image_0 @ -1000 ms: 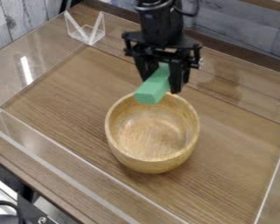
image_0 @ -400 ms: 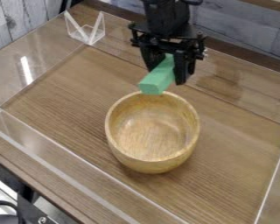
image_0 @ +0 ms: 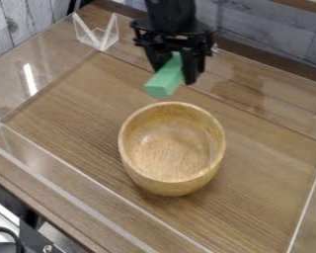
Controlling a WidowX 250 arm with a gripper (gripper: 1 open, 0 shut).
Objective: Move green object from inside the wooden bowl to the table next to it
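The mint-green object (image_0: 164,80) hangs tilted in the air, above the table and just behind the far left rim of the wooden bowl (image_0: 173,148). My black gripper (image_0: 176,65) points down and is shut on the green object's upper end. The bowl is round, light tan, and its inside shows only bare wood. It rests on the brown wood-grain table (image_0: 82,109) in the middle of the view.
Low clear acrylic walls (image_0: 29,74) border the table on all sides. A small clear stand (image_0: 95,32) sits at the back left corner. A pale plank wall runs behind the table.
The gripper has carried the green object up and to the left, from over the bowl's back rim to a spot over the table behind the bowl.
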